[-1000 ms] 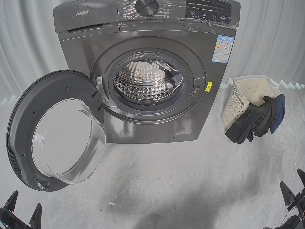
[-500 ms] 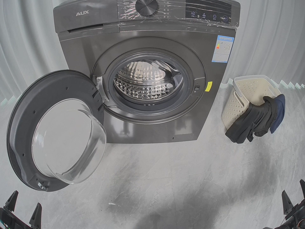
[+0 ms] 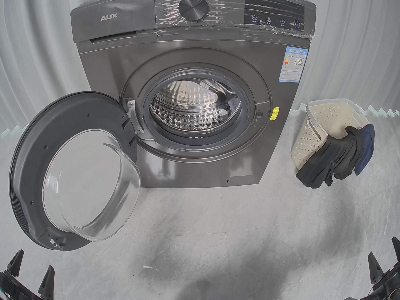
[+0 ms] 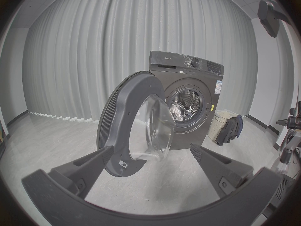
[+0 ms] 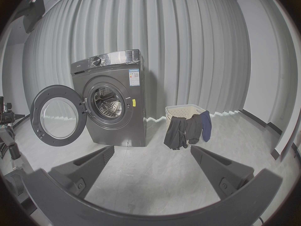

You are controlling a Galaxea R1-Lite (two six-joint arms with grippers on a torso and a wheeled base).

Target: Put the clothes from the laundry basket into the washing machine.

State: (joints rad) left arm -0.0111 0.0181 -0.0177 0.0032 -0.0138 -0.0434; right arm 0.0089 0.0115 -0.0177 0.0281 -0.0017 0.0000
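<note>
Clothes [image 3: 333, 159] drape the front rim of the laundry basket [image 3: 329, 113], right of the washing machine [image 3: 191, 51], whose door [image 3: 33, 163] juts wide left. Across the floor [image 3: 233, 230], left gripper [image 3: 34, 261] and right gripper [image 3: 383, 251] gape, both empty.

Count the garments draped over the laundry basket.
3: a black garment nearest the washing machine, a second black one beside it, a navy one outermost. More may hide inside.

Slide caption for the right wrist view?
Open right gripper facing the washing machine, door open, and the laundry basket, dark clothes draped over its rim.
</note>
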